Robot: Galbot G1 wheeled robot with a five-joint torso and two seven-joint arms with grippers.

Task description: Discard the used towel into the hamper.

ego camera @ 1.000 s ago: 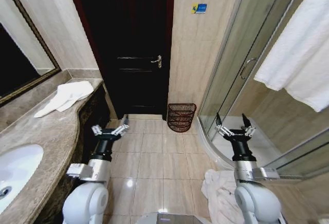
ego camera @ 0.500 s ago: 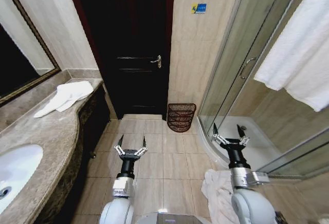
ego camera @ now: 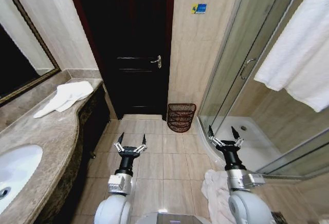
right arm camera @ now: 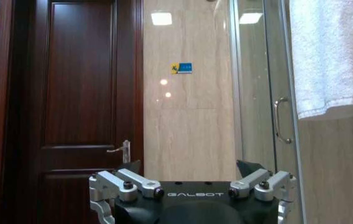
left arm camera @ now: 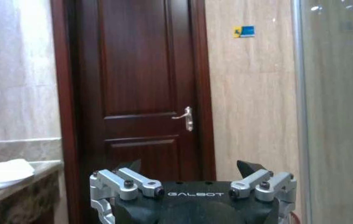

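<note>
A crumpled white towel [ego camera: 67, 96] lies on the stone counter [ego camera: 46, 131] at the left; its edge also appears in the left wrist view as towel [left arm camera: 2, 170]. Another white towel [ego camera: 216, 190] lies heaped on the floor by my right arm. The hamper [ego camera: 181, 117], a dark reddish-brown wire basket, stands on the floor against the wall beside the door. My left gripper [ego camera: 130, 143] [left arm camera: 192, 167] is open and empty above the floor tiles, short of the hamper. My right gripper [ego camera: 222, 135] [right arm camera: 192, 165] is open and empty near the shower's edge.
A dark wooden door [ego camera: 131, 44] is shut straight ahead. A glass shower enclosure [ego camera: 241, 70] stands at the right, with a white towel [ego camera: 303, 54] hanging there. A sink [ego camera: 15, 172] sits in the counter. The tiled floor [ego camera: 164, 157] runs between the arms toward the hamper.
My left arm swung away from the counter to the middle of the floor and is still moving. The right gripper drifted slightly left and lower. Both stay open.
</note>
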